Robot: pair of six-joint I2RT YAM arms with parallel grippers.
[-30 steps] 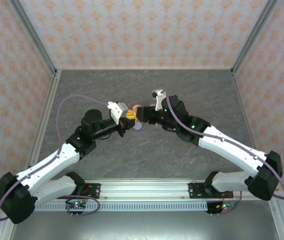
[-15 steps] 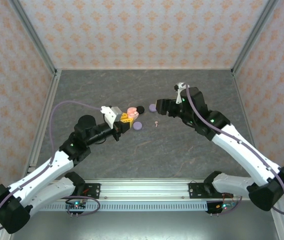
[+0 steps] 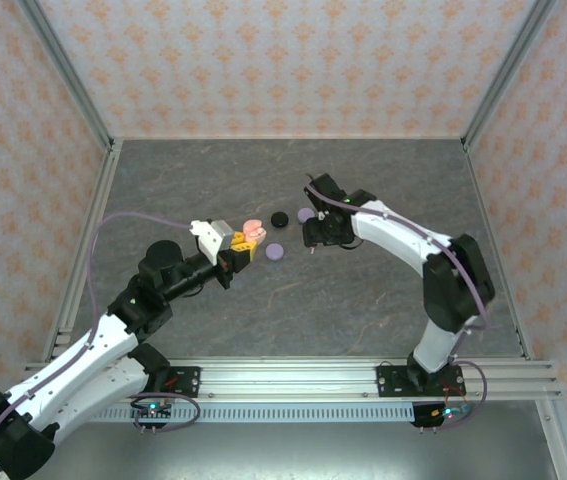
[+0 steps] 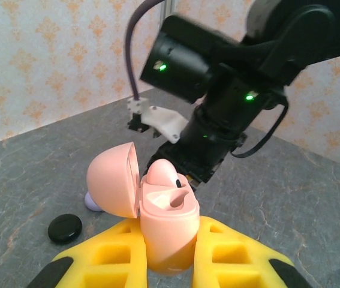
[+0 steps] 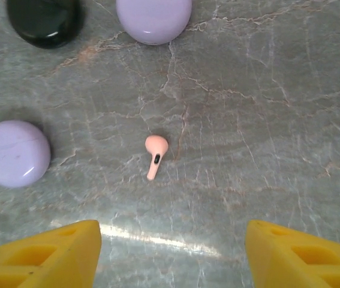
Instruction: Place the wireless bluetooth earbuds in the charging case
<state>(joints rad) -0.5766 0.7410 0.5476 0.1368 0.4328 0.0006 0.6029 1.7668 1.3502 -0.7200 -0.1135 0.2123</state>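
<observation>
Right fingers, spread, have swung over the pink earbud.

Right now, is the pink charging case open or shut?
Open: the pink charging case has its lid swung back leftward, one pink earbud seated inside, held by the left gripper.

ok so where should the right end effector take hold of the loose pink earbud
Probably pinch the rounded head, coming straight down: the pink earbud lies flat on the table, and its thin stem gives the right end effector less to hold.
</observation>
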